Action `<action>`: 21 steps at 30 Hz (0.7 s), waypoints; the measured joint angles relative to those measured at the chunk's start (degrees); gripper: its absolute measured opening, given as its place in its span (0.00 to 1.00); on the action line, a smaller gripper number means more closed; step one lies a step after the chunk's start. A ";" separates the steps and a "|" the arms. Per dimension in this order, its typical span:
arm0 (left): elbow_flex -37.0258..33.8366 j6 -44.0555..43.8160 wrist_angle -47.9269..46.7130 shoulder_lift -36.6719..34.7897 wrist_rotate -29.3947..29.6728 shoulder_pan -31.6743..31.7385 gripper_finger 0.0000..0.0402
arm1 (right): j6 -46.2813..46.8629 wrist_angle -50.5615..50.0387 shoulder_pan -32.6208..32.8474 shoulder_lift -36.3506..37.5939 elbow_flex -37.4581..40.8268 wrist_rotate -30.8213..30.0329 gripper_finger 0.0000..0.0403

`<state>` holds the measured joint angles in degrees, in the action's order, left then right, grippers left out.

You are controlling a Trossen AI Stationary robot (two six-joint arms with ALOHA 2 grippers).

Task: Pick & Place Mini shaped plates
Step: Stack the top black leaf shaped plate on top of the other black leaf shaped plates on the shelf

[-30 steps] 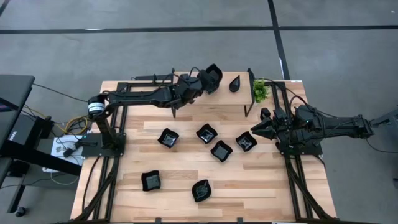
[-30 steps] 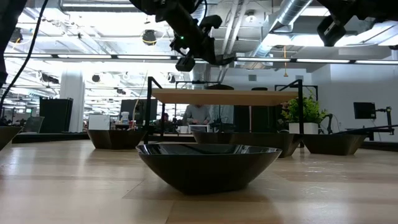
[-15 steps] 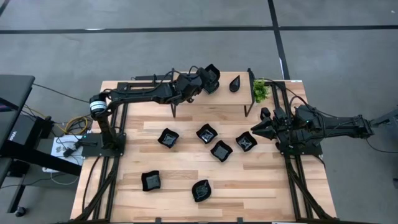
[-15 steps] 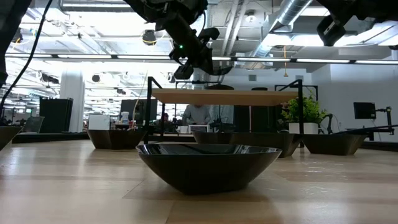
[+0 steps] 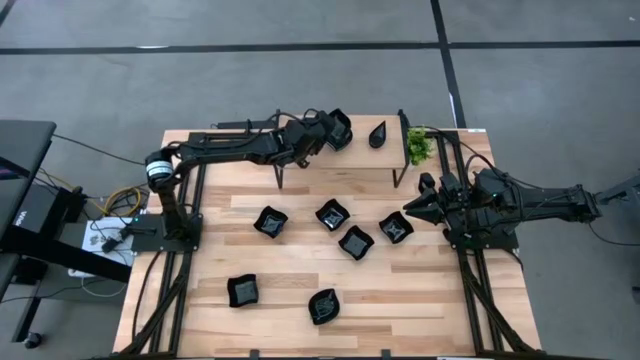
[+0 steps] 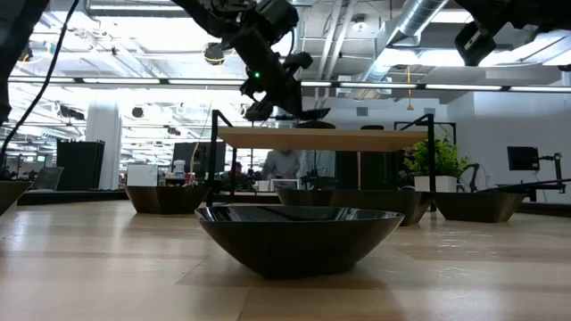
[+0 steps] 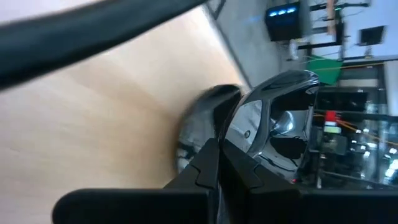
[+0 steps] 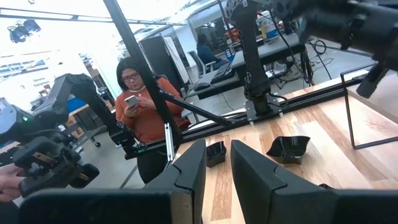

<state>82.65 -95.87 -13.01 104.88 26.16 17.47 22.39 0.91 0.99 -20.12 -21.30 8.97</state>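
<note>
The left gripper [image 5: 328, 138] is clenching a mini plate [image 5: 341, 128] by its rim, lowering it onto the far shelf [image 5: 300, 140]; the right gripper [image 5: 410, 207], fingers parted and empty, is waiting at the right.

We see the small glossy black dishes [image 5: 271, 221] lying dark against the pale, light-and-tan striped wooden plank table top [image 5: 210, 250]; the raised shelf's board [image 6: 326, 137] is the same pale wood on thin black metal legs; the little potted plant [image 5: 418, 146] is bright green; both jointed arms [image 5: 230, 152] are black, with a silver-white band at the left arm's base joint; the floor [image 5: 300, 80] is grey crossed by dark lines; a person [image 8: 144, 109] in the right wrist view wears a rust-orange top.
</note>
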 joint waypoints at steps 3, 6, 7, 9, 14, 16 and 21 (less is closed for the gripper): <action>-0.14 -1.55 -0.14 0.86 -0.43 -0.15 0.01 | 0.00 -0.02 0.00 0.00 0.00 -0.01 0.18; -0.11 -2.79 -0.08 0.96 -0.75 -0.26 0.01 | 0.04 -0.02 0.02 0.00 0.00 0.00 0.18; -0.11 -3.25 -0.05 0.97 -0.80 -0.28 0.01 | 0.04 -0.05 0.00 0.00 0.00 -0.02 0.18; -0.11 -3.39 -0.05 0.97 -0.78 -0.26 0.01 | 0.07 -0.09 0.02 0.00 0.00 0.00 0.18; -0.11 -3.46 -0.03 0.96 -1.19 -0.22 0.01 | 0.07 -0.07 0.02 0.00 0.00 0.00 0.18; -0.11 -3.46 -0.01 0.98 -1.32 -0.24 0.01 | 0.07 -0.07 0.02 0.00 0.00 0.00 0.18; -0.11 -3.46 0.16 0.96 -1.37 -0.22 0.02 | 0.13 -0.04 0.02 0.00 0.00 0.00 0.18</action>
<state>82.54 -99.33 -12.85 105.84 24.80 17.26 22.53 0.86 1.02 -20.12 -21.30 8.97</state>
